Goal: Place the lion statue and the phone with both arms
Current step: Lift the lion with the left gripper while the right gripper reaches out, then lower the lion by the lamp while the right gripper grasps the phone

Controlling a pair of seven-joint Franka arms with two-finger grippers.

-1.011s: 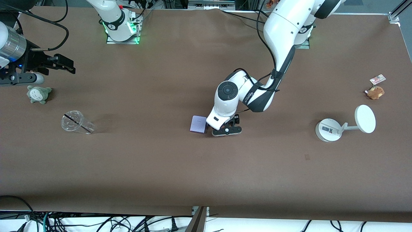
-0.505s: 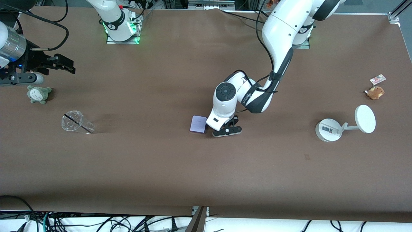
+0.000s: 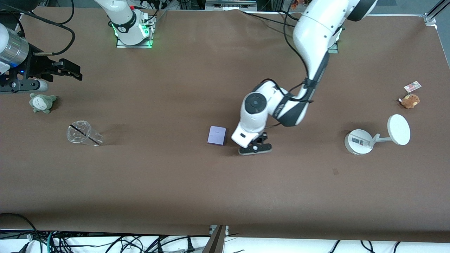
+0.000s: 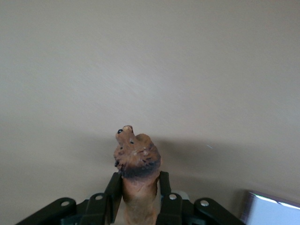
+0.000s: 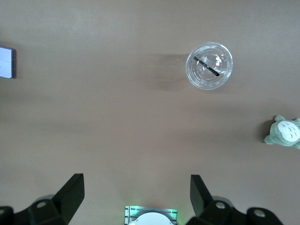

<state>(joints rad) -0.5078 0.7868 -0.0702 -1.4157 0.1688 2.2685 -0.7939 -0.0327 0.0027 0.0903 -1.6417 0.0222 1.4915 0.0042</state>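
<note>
My left gripper [image 3: 254, 143] is low over the middle of the table, beside the phone [image 3: 217, 135] toward the left arm's end. It is shut on the lion statue [image 4: 137, 159], an orange-brown figurine whose darker head sticks out past the fingers [image 4: 112, 187]. The hand hides the lion in the front view. The phone is a pale lavender slab lying flat; it also shows in the left wrist view [image 4: 274, 209] and in the right wrist view [image 5: 7, 62]. My right gripper [image 3: 72, 72] waits high at the right arm's end, open and empty [image 5: 136, 180].
A clear cup [image 3: 84, 133] stands upright near a grey-green plush [image 3: 42, 102] at the right arm's end. A white round-based stand with a disc [image 3: 358, 141] and a brown plush with a card tag [image 3: 410, 101] sit at the left arm's end.
My left gripper has moved away from the phone toward the left arm's end and a little nearer the front camera, now holding the lion. The right arm has not moved.
</note>
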